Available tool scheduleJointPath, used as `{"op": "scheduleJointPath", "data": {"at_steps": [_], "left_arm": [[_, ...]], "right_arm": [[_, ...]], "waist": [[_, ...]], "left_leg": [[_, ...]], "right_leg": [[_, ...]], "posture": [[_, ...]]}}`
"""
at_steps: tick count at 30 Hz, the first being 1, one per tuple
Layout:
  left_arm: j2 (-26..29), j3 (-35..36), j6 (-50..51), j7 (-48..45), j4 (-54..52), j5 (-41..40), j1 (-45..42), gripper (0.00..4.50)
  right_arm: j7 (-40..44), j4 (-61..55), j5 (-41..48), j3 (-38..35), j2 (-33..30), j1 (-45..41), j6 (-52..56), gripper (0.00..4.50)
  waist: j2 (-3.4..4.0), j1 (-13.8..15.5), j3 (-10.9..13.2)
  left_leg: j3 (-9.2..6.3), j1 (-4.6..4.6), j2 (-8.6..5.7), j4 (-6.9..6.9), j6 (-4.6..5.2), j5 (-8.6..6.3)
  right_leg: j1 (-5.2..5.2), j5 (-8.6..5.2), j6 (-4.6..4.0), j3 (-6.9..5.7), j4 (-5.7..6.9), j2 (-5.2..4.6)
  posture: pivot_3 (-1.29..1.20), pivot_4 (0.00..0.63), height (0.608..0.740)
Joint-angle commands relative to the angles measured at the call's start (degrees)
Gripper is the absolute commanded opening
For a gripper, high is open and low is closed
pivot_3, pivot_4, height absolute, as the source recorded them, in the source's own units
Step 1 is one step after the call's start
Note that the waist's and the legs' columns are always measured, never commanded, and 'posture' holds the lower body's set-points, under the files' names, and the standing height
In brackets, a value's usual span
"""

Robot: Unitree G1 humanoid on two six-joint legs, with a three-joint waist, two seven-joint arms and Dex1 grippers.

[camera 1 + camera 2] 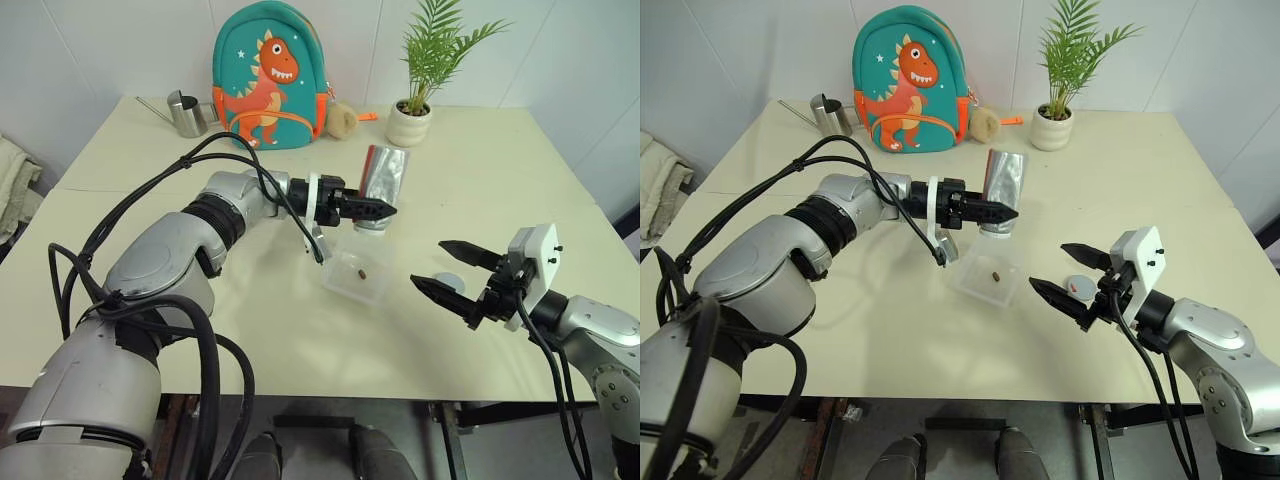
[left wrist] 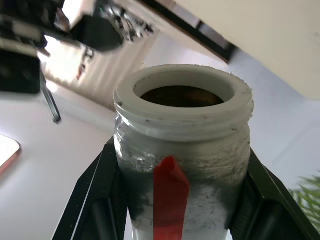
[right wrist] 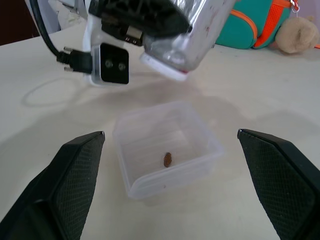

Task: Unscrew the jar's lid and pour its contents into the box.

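Big cream table [image 1: 520,180] fills the scene, and at its far edge stands a teal dinosaur backpack [image 1: 268,75], with a potted plant [image 1: 412,110] to one side and a steel watering can [image 1: 184,113] to the other. Over mid-table, the left gripper [image 1: 372,210] clamps tight on the jar [image 1: 382,185], which is held upended, its pale open mouth tipped down right above the box [image 1: 357,272]. That clear box sits on the table, and there's one dark-brown bit [image 3: 167,159] lying on its floor. Off to the right, the right gripper [image 1: 452,270] hovers with fingers spread wide, holding nothing. Just beyond it, the small grey lid [image 1: 1081,286] rests flat on the table.
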Motion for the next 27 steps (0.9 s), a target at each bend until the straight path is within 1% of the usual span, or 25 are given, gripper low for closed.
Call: {"op": "scheduleJointPath", "data": {"at_steps": [1,2,4,5,7,8,9,10,11,12,14,15,17,20,24,27], "left_arm": [[0.39,6.78,-10.42,-7.2,0.73,-10.53,-0.16,2.04],[0.32,11.06,-15.42,-12.29,2.84,-16.71,0.4,2.04],[0.15,16.43,-21.07,-21.76,5.38,-24.42,1.57,2.04],[-0.28,22.07,-24.33,-29.01,7.01,-32.08,3.37,2.04],[-0.91,30.07,-26.67,-40.05,8.41,-42.47,6.13,2.04],[-1.05,32.84,-26.62,-44.34,8.44,-45.79,7.17,2.04],[-2.01,37.51,-25.83,-51.09,8.6,-51.93,8.92,2.04],[-3.27,43.46,-24.02,-58.82,8.66,-59.76,11.37,2.04],[-5.32,50.65,-20.09,-68.16,8.4,-69.27,13.93,2.04],[-6.87,55.62,-16.94,-74.83,7.75,-75.76,15.74,2.04],[-8.87,64.97,-7.17,-85.9,5.47,-87.21,18.17,2.04],[-9.24,68.41,-2.76,-89.58,3.97,-91.37,19.29,2.04],[-9.52,73.13,6.02,-96.53,0.13,-97.78,21.9,2.04],[-8.98,76.76,18.74,-102.63,-6.33,-103.7,25.91,2.04],[-7.76,77.87,29.51,-106.41,-15.91,-107.08,31.29,2.04],[-7.38,77.97,34.08,-107.86,-21.63,-108.45,34.34,2.04]], "right_arm": [[0.74,-0.15,0.19,-1.54,-1.03,-1.09,-1.13,4.48],[0.6,-0.16,0.4,-1.58,-1.07,-1.34,-0.93,4.48],[0.64,-0.17,0.54,-1.73,-1.25,-1.28,-0.67,4.48],[0.91,-0.15,0.64,-1.78,-1.46,-1.15,-0.54,4.48],[1.34,-0.1,0.8,-1.99,-1.81,-0.88,-0.46,4.48],[1.42,-0.06,0.83,-2.01,-1.92,-0.85,-0.44,4.48],[1.48,0.12,0.94,-2.09,-2.09,-1.0,-0.38,4.48],[1.74,0.42,1.13,-2.06,-2.47,-1.32,-0.08,4.48],[2.18,0.79,1.38,-2.08,-2.96,-1.71,0.28,4.48],[2.74,1.15,1.61,-2.34,-3.41,-1.77,0.43,4.48],[3.47,1.8,2.21,-2.95,-4.11,-2.09,0.71,4.48],[4.2,2.22,3.24,-3.88,-4.44,-1.94,0.97,4.48],[5.83,3.0,4.91,-5.38,-4.46,-1.44,0.68,4.48],[9.09,4.48,4.25,-6.53,-5.82,0.13,-0.16,4.48],[10.07,5.78,4.1,-6.62,-7.23,-0.32,0.55,4.48],[10.98,6.53,4.08,-6.73,-7.8,-0.71,0.34,4.48]], "waist": [[0.0,0.03,0.0],[0.0,0.05,0.0],[0.01,-0.02,-0.01],[0.02,-0.04,-0.01],[0.09,-0.04,-0.05],[0.08,-0.04,-0.05],[0.09,-0.01,-0.05],[0.09,0.03,-0.05],[0.1,0.07,-0.06],[0.14,0.08,-0.08],[0.14,0.05,-0.08],[0.14,-0.06,-0.08],[0.14,-0.26,-0.08],[0.14,-0.18,-0.08],[0.15,-0.3,-0.08],[0.14,-0.18,-0.08]], "left_leg": [[0.0,0.0,0.0,0.0,0.0,0.0],[0.01,0.0,0.0,0.01,0.0,0.0],[0.03,0.01,0.0,0.02,0.0,0.01],[0.03,0.01,0.01,0.02,0.0,0.01],[0.09,0.05,0.01,0.02,0.01,0.01],[0.1,0.06,0.01,0.02,0.01,0.02],[0.09,0.06,0.02,0.04,0.02,0.02],[0.09,0.06,0.02,0.08,0.03,0.03],[0.08,0.04,0.01,0.15,0.03,0.03],[0.09,0.04,0.0,0.21,0.04,0.03],[0.09,0.03,-0.01,0.37,0.04,0.03],[0.08,0.04,-0.01,0.43,0.05,0.03],[0.05,0.06,0.01,0.53,0.08,0.05],[0.01,0.1,0.01,0.69,0.09,0.05],[0.0,0.16,0.01,0.87,0.1,0.06],[-0.02,0.2,0.01,0.88,0.19,0.13]], "right_leg": [[0.0,0.0,0.0,0.0,0.0,0.0],[0.0,0.0,0.0,0.0,0.0,-0.01],[0.0,0.0,-0.01,0.0,0.02,-0.02],[0.0,0.0,-0.01,0.0,0.03,-0.01],[0.0,-0.01,-0.03,0.03,0.07,-0.02],[0.0,-0.01,-0.04,0.03,0.08,-0.01],[0.0,-0.01,-0.05,0.03,0.11,-0.01],[0.0,-0.01,-0.05,0.03,0.13,-0.01],[0.0,-0.01,-0.05,0.03,0.19,-0.01],[0.01,-0.01,-0.05,0.04,0.23,-0.02],[0.03,-0.01,-0.05,0.04,0.32,-0.03],[0.04,0.0,-0.05,0.04,0.38,-0.02],[0.03,0.03,-0.08,0.03,0.49,0.01],[0.05,0.03,-0.09,0.03,0.67,0.02],[0.12,0.08,-0.1,0.04,0.8,0.02],[0.12,0.11,-0.14,0.03,0.9,0.02]], "posture": [[0.0,0.15,0.74],[0.0,0.15,0.74],[0.0,0.15,0.74],[0.0,0.15,0.74],[0.0,0.15,0.74],[0.0,0.15,0.74],[0.0,0.15,0.74],[0.0,0.15,0.74],[0.0,0.15,0.74],[0.0,0.15,0.74],[0.0,0.15,0.74],[0.0,0.15,0.74],[0.0,0.15,0.74],[0.0,0.15,0.74],[0.0,0.15,0.74],[0.0,0.15,0.74]]}}
